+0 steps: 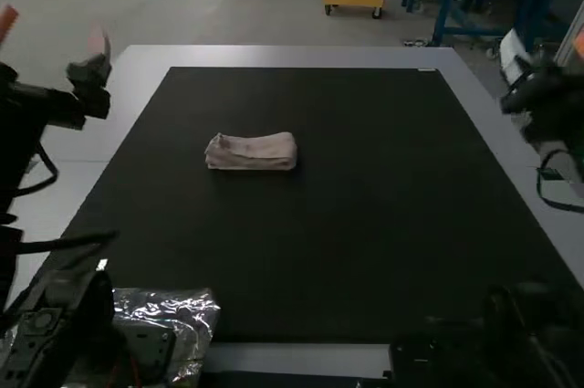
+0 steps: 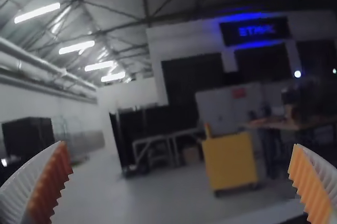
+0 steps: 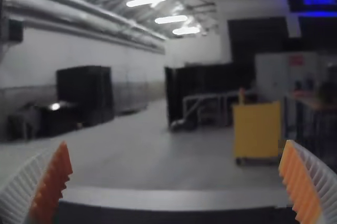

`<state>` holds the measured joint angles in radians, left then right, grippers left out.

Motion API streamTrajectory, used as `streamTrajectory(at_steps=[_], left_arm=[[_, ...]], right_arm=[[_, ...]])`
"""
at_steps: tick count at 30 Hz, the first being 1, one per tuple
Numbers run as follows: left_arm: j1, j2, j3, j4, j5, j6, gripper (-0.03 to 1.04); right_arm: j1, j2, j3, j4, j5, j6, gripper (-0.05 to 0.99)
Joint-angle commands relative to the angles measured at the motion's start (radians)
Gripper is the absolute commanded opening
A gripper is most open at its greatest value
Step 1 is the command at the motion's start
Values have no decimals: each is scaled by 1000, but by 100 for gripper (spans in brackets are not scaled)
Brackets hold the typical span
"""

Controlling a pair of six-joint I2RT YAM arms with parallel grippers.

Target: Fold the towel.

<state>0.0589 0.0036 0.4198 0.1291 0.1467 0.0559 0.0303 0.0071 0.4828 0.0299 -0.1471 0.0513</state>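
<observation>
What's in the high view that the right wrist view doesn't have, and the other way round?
High view: the towel, folded into a narrow bundle on the black mat; the left hand; shiny plastic.
Right wrist view: ribbing on the pads of the open right hand.
Both: the mat, the table's pale far border, the right hand.

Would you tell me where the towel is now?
In the high view, the towel lies on the black mat, left of its centre, toward the left arm.

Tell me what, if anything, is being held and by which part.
Nothing is held: the left gripper and the right gripper both have their jaws open, with nothing between them, and the folded towel lies on the black mat.
</observation>
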Motion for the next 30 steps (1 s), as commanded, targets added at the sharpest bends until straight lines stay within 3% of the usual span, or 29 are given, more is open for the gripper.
streamTrajectory(at_steps=[1,3,6,8,12,14,16,18,20,23,27,30], left_arm=[[-2,-4,-119,115,-2,127,97],[1,-4,-202,216,-2,144,97],[5,-4,-291,287,-4,139,97],[5,-4,-331,303,-13,131,97],[7,-4,-403,264,-29,102,97],[5,-4,-423,216,-32,73,97],[7,-4,-420,145,-49,73,97],[5,-4,-420,103,-93,65,97],[-2,-4,-420,69,-101,18,97],[-2,-4,-420,10,-133,-14,97],[5,-4,-421,-135,-145,-234,97],[10,-4,-421,-140,-145,-248,97]], right_arm=[[-10,-7,-148,145,147,-125,91],[-10,-7,-236,249,188,-143,91],[-10,-7,-343,323,127,-163,91],[-12,-7,-394,350,130,-162,91],[-7,-9,-417,367,116,-185,91],[-7,-7,-446,372,187,-220,91],[-9,-7,-484,380,259,-226,91],[-6,-7,-481,255,244,-234,91],[-7,-9,-483,206,242,-245,91],[-9,-9,-483,153,242,-246,91],[-7,-9,-483,2,239,-257,91],[-7,-7,-483,-13,238,-265,91]])
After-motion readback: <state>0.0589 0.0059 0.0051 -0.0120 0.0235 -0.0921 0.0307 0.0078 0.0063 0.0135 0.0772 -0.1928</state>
